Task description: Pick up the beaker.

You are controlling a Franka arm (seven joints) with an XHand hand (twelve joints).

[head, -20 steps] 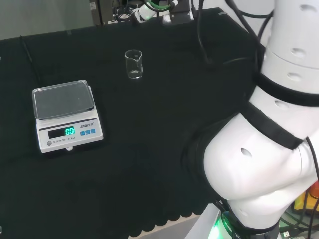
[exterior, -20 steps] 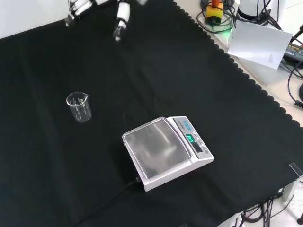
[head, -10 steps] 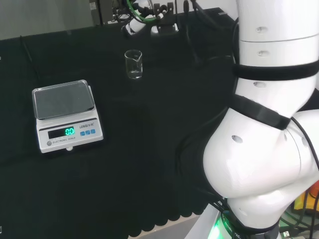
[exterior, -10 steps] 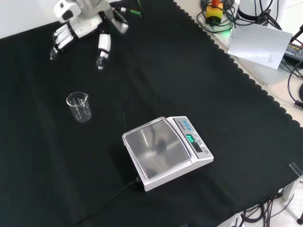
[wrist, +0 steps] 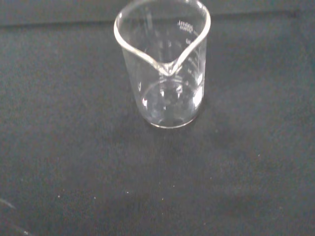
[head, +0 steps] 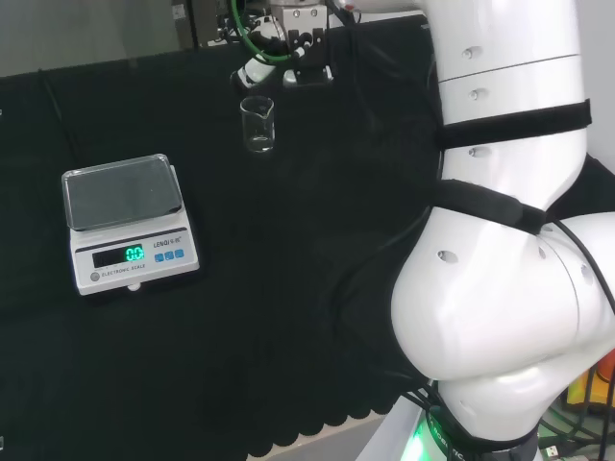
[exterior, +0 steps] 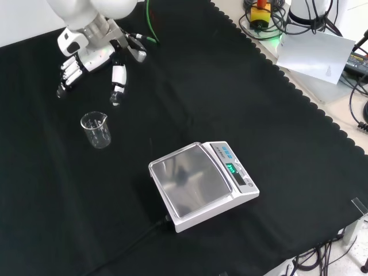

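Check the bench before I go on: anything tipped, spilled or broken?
Nothing stands out. The beaker stands upright and looks empty and whole, the scale sits flat on the cloth, and the hand hangs open just beyond the beaker, not touching it.

White arm (head: 500,240), blk bands, green cable (exterior: 150,23)

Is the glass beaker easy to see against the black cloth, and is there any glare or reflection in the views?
Wrist view: the beaker shows clearly, bright highlights tracing its rim and base. Front view: its walls nearly vanish into the black cloth; the rim catches light, and the scale pan mirrors soft reflections. Head view: the beaker is faint, while the scale's green display glows.
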